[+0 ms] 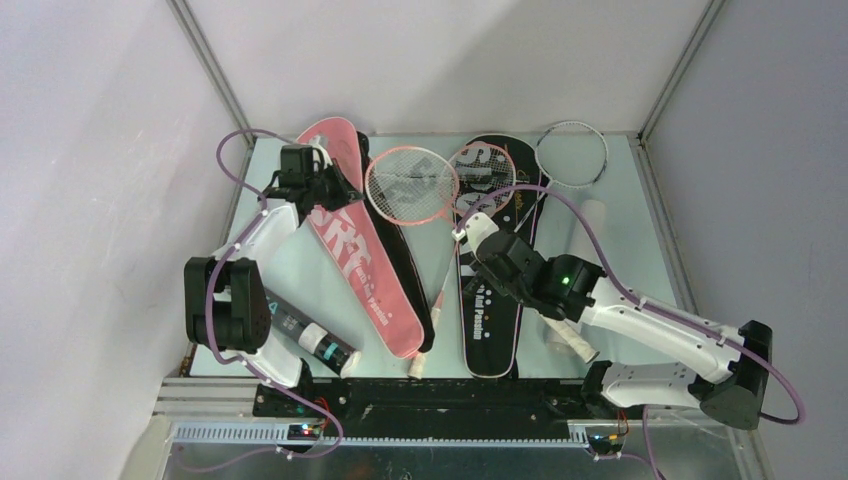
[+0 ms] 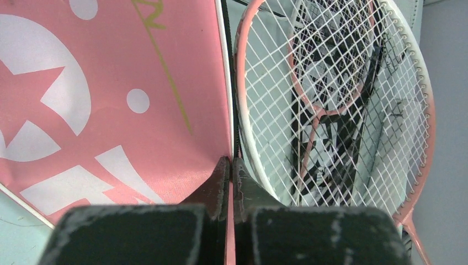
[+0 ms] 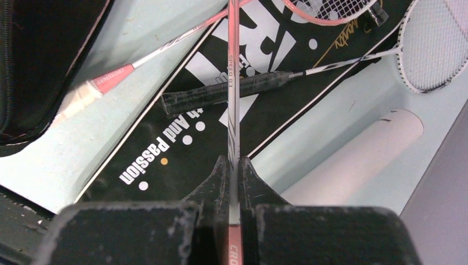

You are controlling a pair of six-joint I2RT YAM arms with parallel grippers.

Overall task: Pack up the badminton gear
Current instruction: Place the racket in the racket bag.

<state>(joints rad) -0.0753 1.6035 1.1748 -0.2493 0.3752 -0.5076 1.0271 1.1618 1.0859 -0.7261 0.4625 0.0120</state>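
My left gripper [image 1: 335,190] [image 2: 230,163] is shut on the edge of the pink "SPORT" cover [image 1: 350,245] [image 2: 110,110], lifting its flap. A pink racket's head [image 1: 411,185] [image 2: 331,99] lies just right of it. My right gripper [image 1: 472,233] [image 3: 233,161] is shut on the thin shaft [image 3: 234,83] of the same racket. A second pink racket's head [image 1: 483,180] lies over the black "SPORT" cover [image 1: 490,300] [image 3: 182,138]. A white racket [image 1: 571,155] [image 3: 436,44] lies at the back right with its black grip [image 3: 221,94] on the black cover. No shuttlecock shows.
A white tube [image 1: 590,225] [image 3: 353,160] lies right of the black cover. A black tube with a white band [image 1: 310,340] lies at the near left beside my left arm's base. The pink cover's own black back [image 1: 400,270] lies under its pink front. Walls close in the table's sides and back.
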